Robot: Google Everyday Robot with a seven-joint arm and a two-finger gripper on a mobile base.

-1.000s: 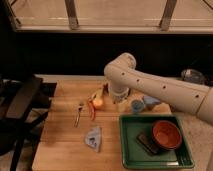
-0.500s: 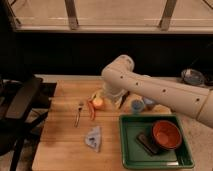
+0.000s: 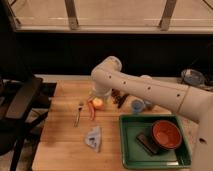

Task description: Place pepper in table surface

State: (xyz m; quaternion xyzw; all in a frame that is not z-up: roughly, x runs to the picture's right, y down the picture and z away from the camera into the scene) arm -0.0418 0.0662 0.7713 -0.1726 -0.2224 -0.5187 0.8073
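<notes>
gripper [image 3: 98,97] well above the table surface [image 3: 59,142], pepper [image 3: 91,111] beneath it, round fruit [image 3: 99,104] alongside, green tray [image 3: 129,159] right

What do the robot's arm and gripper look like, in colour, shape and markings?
The arm is cream-white, made of thick rounded tubes with a bulbous joint and a row of small dark dots. The gripper, at its tip, is well above the table surface; no cables show.

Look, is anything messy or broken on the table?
Nothing looks spilled or broken. The pepper is beside a round fruit on the table surface, below the tool. Only the blue item looks crumpled.
</notes>
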